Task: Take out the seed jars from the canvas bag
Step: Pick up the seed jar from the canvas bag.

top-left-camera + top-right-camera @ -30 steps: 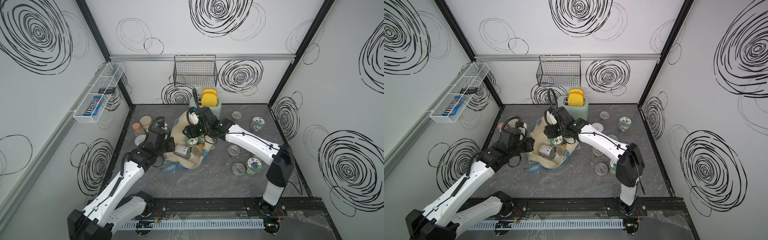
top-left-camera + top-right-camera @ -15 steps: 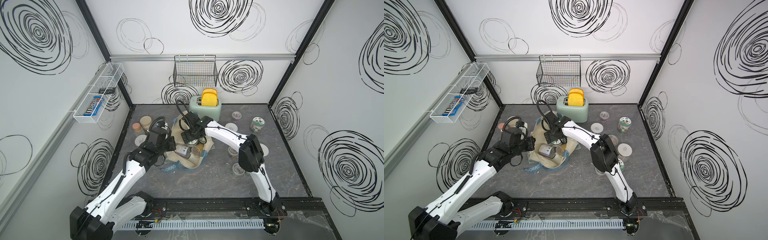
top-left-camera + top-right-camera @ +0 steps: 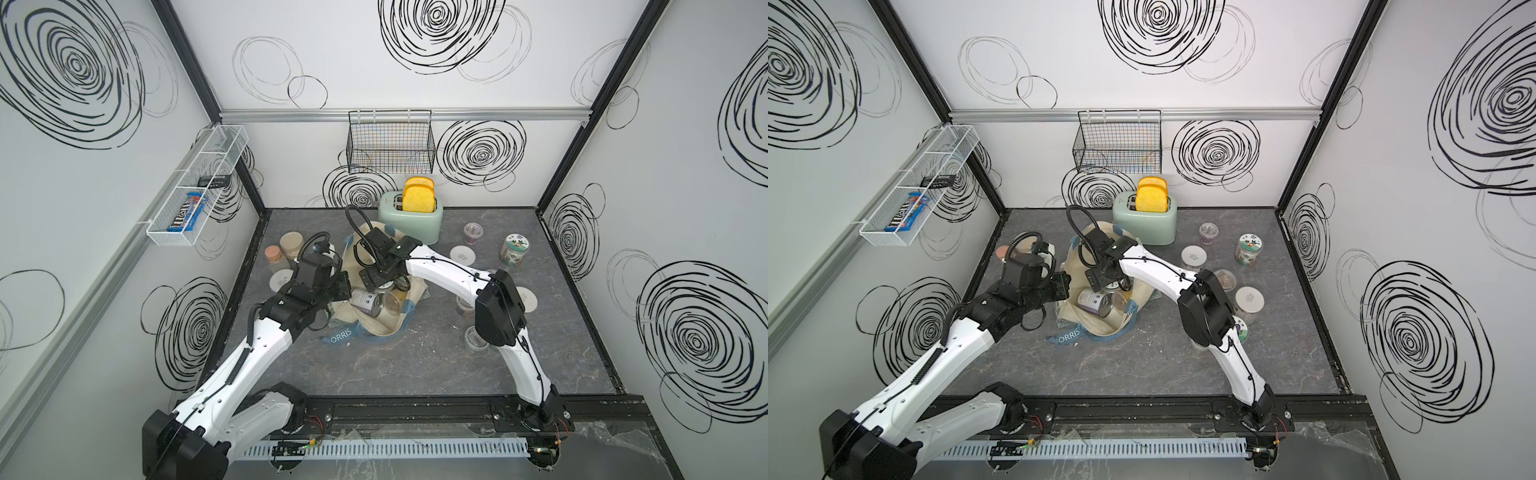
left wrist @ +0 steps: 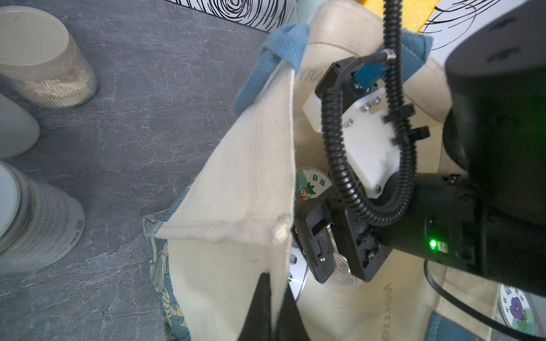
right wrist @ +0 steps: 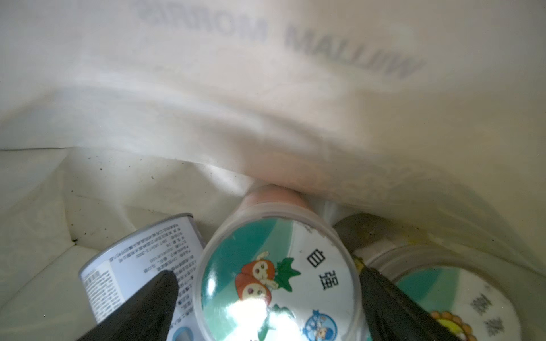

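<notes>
Left jaws clamped on canvas bag (image 4: 236,183) rim — right jaws apart, flanking seed jar (image 5: 280,283), walls close.

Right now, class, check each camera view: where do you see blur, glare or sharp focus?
Right wrist view: the cream canvas bag is smeared soft, lettering included, and white glare sits on the clear seed jar with the carrot-print lid. Left wrist view: the canvas edge is crisp. Both top views: evenly lit, the grey tabletop sharp, shadows faint.
</notes>
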You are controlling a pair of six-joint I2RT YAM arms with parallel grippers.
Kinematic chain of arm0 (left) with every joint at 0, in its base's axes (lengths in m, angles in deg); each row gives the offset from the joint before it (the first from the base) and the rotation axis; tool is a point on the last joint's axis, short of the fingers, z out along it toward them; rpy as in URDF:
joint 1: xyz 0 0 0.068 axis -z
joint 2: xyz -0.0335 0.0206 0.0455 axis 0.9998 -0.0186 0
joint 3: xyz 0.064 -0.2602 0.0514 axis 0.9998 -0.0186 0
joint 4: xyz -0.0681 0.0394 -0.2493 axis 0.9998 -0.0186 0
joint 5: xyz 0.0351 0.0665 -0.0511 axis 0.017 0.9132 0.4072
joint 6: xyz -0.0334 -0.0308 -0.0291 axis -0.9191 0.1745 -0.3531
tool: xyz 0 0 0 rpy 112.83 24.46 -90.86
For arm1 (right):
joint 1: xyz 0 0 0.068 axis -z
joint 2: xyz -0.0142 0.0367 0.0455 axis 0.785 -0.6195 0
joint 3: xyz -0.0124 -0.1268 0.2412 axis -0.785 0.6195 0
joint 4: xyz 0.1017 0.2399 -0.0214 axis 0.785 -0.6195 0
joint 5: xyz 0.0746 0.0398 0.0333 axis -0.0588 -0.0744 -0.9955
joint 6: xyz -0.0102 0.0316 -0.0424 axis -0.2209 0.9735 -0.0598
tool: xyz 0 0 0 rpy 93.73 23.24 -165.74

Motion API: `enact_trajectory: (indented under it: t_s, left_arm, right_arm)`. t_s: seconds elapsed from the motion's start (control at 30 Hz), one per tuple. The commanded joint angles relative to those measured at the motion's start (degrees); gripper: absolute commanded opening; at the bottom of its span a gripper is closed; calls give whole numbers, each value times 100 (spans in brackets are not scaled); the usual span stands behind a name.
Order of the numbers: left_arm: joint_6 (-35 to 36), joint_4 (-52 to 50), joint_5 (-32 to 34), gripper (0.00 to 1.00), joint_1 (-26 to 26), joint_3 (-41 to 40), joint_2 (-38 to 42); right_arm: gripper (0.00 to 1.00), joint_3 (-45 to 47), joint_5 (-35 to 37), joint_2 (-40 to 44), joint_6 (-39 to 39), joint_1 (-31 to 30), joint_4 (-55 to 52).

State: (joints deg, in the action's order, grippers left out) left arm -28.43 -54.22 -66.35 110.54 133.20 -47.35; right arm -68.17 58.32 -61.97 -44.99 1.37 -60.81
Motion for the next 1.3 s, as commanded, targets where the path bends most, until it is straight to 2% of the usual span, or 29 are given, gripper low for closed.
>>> enact_trajectory:
  t_s: [0.0,0.17,0.4,0.5,0.63,0.77,0.9,1.03,1.13,1.27]
  left_arm:
    - [34,25,-93,8,-39,-7,-54]
    - [51,21,-119,8,-73,-4,-53]
    - [66,82,-146,8,-128,-56,-91]
    - [90,134,-144,8,-176,-84,-138]
    - [122,302,-163,8,-383,-102,-168]
    - [190,446,-145,8,-655,23,-231]
    - [263,543,-140,8,-897,155,-280]
    - [305,635,-101,8,-1050,221,-324]
    - [348,653,-103,8,-1216,295,-396]
    - [412,606,-99,8,-1563,480,-510]
  right_arm:
    - [100,-249,71,-157,-94,-24,-322]
    - [100,-419,-69,-334,-211,95,-356]
    - [98,465,-192,-428,-197,14,94]
    - [100,471,-166,-438,-152,16,143]
    - [92,-61,-110,-418,-141,40,104]
    - [82,-1235,28,-450,-140,51,-295]
    - [76,-1792,15,13,-125,60,-317]
    - [75,-1187,-110,958,-86,60,94]
    - [75,-347,-169,1811,-14,59,411]
    - [75,1372,-185,3250,83,62,1100]
